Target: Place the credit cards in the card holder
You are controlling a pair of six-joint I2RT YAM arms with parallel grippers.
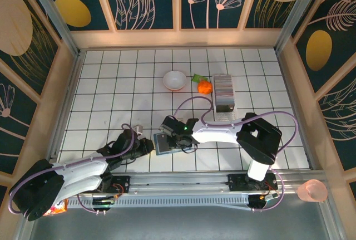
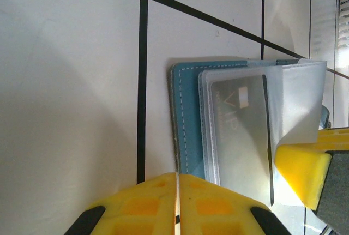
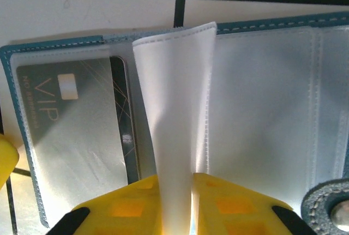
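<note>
The teal card holder lies open on the tiles between both arms. A grey VIP credit card sits inside its left clear pocket. My right gripper is part open around a clear inner sleeve and lifts it upright from the holder. My left gripper is shut just beside the left edge of the holder's teal cover, at the holder's left side. The right gripper is over the holder's right half. A striped stack of credit cards stands at the back right.
A white bowl and an orange toy with green leaves sit behind the holder. The wooden wall bounds the back. A pink cup stands off the tiles at the near right.
</note>
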